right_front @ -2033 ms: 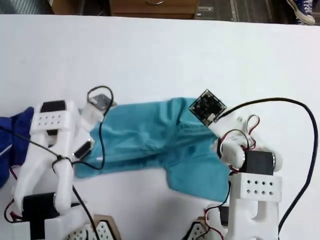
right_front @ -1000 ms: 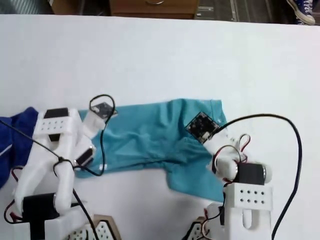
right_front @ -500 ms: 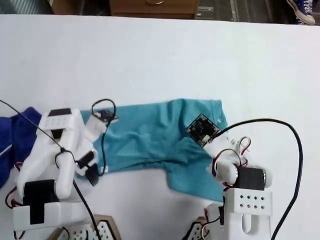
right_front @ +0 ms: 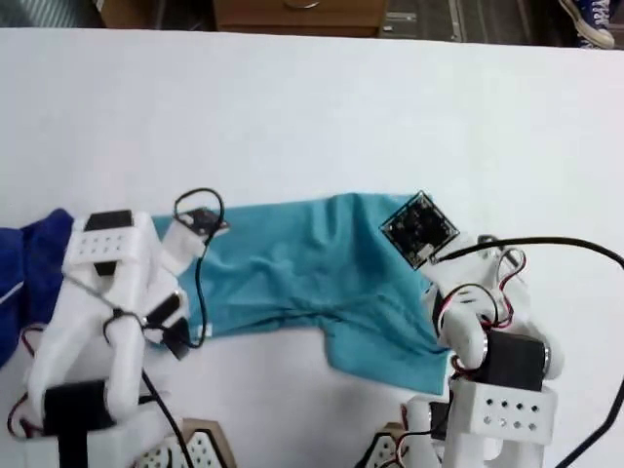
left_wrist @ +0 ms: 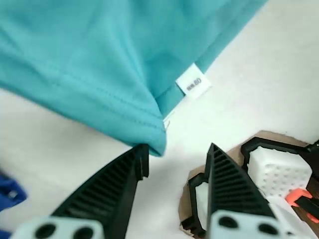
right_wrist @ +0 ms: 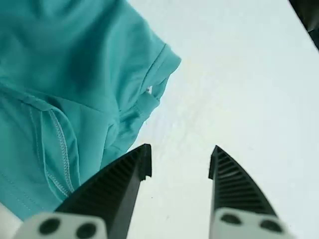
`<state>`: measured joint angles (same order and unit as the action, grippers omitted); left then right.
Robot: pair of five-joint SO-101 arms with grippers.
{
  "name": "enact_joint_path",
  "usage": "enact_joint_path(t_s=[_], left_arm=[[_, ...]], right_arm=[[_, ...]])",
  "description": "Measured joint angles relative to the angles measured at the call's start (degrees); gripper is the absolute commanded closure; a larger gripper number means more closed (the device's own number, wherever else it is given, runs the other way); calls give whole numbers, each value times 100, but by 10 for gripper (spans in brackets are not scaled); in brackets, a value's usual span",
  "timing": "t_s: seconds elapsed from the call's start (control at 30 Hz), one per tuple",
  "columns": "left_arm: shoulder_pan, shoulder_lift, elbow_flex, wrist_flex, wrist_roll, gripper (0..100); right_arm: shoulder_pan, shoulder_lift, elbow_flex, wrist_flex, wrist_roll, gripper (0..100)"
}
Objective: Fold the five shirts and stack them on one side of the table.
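A teal shirt (right_front: 302, 278) lies crumpled and spread across the middle of the white table. My left gripper (left_wrist: 177, 159) hovers open just off the shirt's near left corner, close to its white label (left_wrist: 193, 85), holding nothing. In the high view its fingers (right_front: 164, 310) sit at the shirt's left edge. My right gripper (right_wrist: 179, 162) stands open over bare table beside the shirt's right edge, where a hemmed corner (right_wrist: 159, 62) sticks out. A dark blue shirt (right_front: 24, 278) lies bunched at the far left, partly under the left arm.
Both arm bases (right_front: 487, 419) stand at the near table edge, on brown mounts (left_wrist: 199, 199). Black cables (right_front: 200, 273) loop over the teal shirt's left part and to the right of the right arm. The far half of the table (right_front: 312, 117) is bare white.
The right arm first drew back over the shirt, then swung right to its right edge. The left arm tilted and returned, its gripper staying at the left edge. The shirt's right corner stayed rumpled.
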<state>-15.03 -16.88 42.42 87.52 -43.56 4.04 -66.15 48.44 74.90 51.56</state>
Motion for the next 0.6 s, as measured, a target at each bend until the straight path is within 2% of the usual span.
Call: enact_joint_path(t_s=[0.13,0.23,0.3,0.43,0.6], left_arm=[[0,-721,-642,598,0,793],[0,-870,-1354,800,0,796],[0,-826,-1829,818,97,797],[0,-53,-2620,747,387,797],[141,1785,-3429,316,774,797]], right_arm=[[0,0,-9,-343,-149,835],[0,0,53,-818,-563,981],[0,0,158,-1125,-791,964],[-97,88,527,-1644,-993,980],[-352,1116,712,-2391,-1011,979]])
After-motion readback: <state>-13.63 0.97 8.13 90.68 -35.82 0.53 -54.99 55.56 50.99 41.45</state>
